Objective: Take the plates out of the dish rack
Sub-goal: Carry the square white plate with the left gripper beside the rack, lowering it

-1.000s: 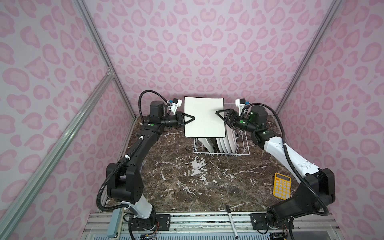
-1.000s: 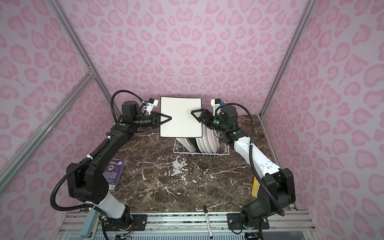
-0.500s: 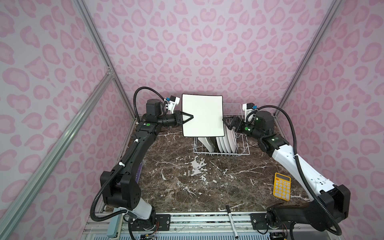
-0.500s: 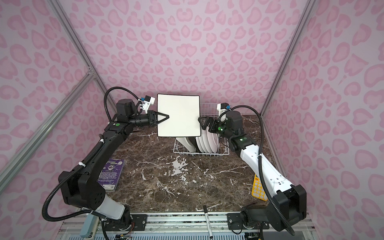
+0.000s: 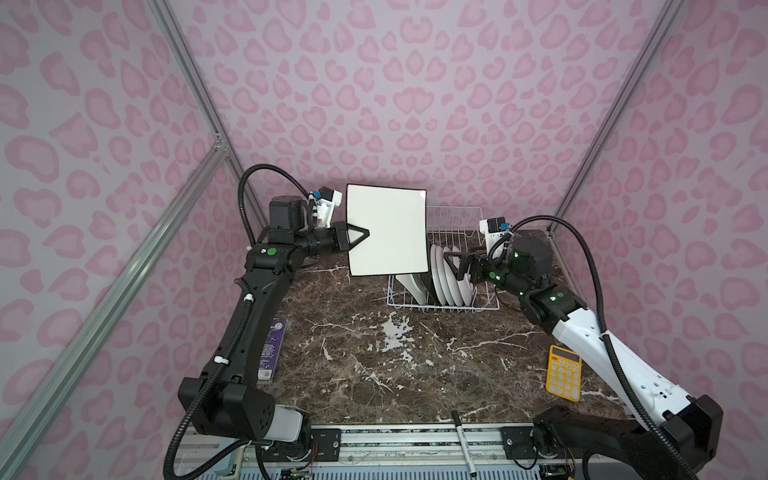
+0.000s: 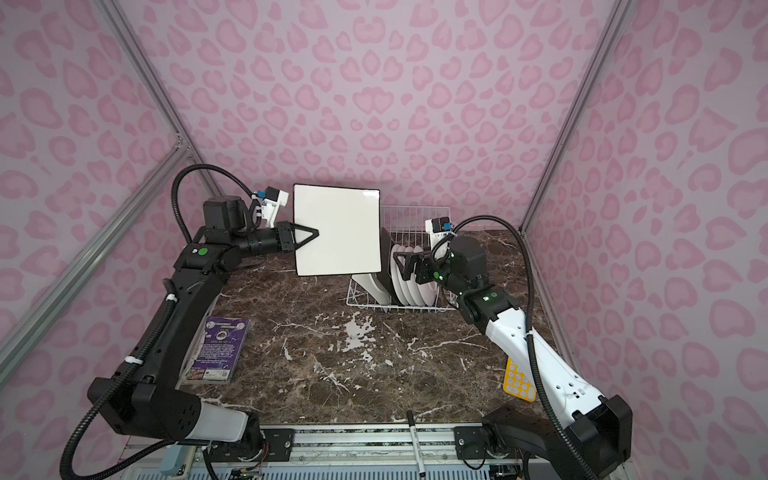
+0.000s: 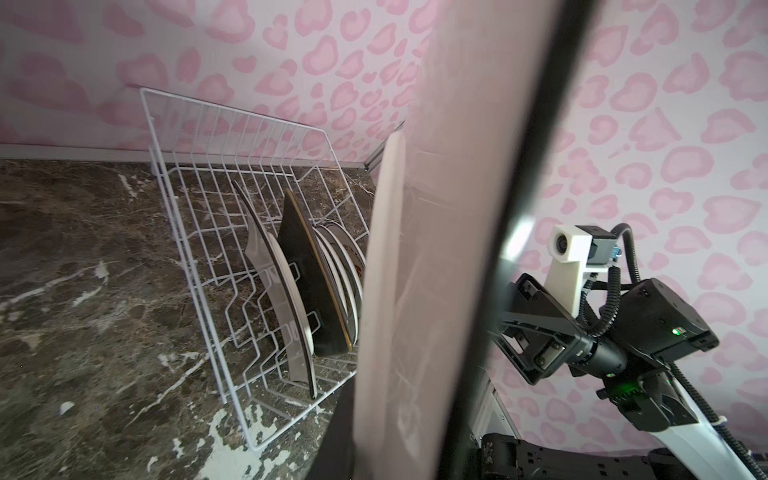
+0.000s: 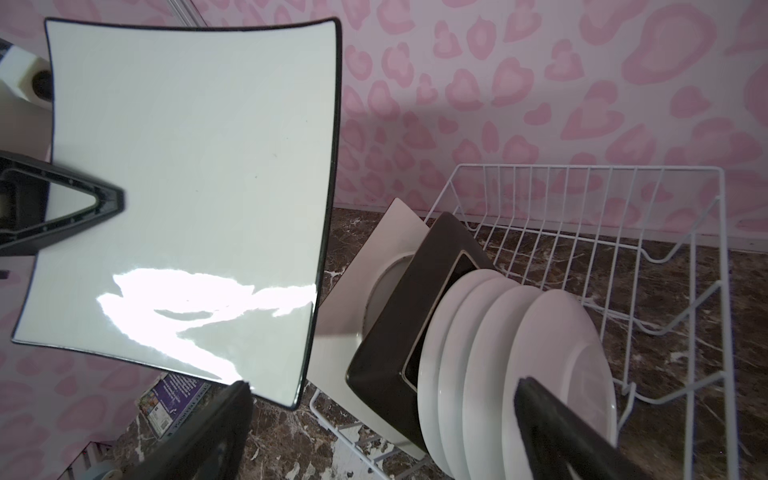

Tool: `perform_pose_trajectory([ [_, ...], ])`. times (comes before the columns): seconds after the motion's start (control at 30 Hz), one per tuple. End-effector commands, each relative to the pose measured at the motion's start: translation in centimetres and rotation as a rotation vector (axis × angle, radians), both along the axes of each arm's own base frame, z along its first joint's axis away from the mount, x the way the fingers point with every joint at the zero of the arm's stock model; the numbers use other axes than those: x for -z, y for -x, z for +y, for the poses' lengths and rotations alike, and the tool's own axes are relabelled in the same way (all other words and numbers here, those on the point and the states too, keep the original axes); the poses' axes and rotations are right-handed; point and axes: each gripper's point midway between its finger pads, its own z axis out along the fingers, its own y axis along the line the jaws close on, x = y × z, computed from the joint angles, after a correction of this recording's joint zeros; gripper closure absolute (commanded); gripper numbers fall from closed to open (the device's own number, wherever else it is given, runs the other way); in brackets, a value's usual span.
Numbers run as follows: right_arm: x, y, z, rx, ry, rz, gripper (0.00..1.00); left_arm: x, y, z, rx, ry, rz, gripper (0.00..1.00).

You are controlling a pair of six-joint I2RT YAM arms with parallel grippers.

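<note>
Your left gripper [image 5: 365, 242] pinched big white square plate [image 5: 390, 232], held upright — your right gripper [image 5: 451, 266] stood wide open, empty, over dish rack [image 5: 455, 220].

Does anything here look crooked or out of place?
Yes. In the dish rack, the white square plate and the dark square plate sit askew, corners pointing up, unlike the evenly standing round plates beside them.

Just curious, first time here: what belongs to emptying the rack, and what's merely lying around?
Job: held square plate, left gripper, dish rack, racked white square plate, dark square plate, round plates.
Lying about: yellow calculator, purple packet, black marker.
</note>
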Motion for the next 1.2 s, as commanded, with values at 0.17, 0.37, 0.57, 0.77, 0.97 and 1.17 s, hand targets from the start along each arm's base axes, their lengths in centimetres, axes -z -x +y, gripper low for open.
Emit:
perform_pose_trajectory([
  [0.17, 0.9, 1.4, 0.8, -0.021, 0.165, -0.108, 0.01, -2.1, 1.1, 3.1, -0.102, -0.139, -0.122, 0.96],
  [0.37, 1.1, 2.0, 1.6, -0.042, 0.224, -0.140, 0.01, -2.4, 1.7, 5.6, -0.197, -0.219, -0.133, 0.96],
  [0.57, 1.1, 2.3, 2.5, -0.068, 0.259, -0.178, 0.00, -2.4, 2.3, 7.4, -0.270, -0.294, -0.140, 0.96],
  [0.77, 1.4, 2.6, 3.5, -0.092, 0.281, -0.193, 0.00, -0.8, 2.0, 9.3, -0.345, -0.371, -0.067, 0.96],
  [0.97, 1.6, 2.7, 4.1, -0.100, 0.300, -0.186, 0.00, 1.3, 1.0, 10.6, -0.379, -0.411, 0.012, 0.96],
  [1.17, 1.8, 2.7, 4.5, -0.104, 0.309, -0.181, 0.00, 2.9, 0.6, 11.2, -0.381, -0.464, 0.052, 0.96],
])
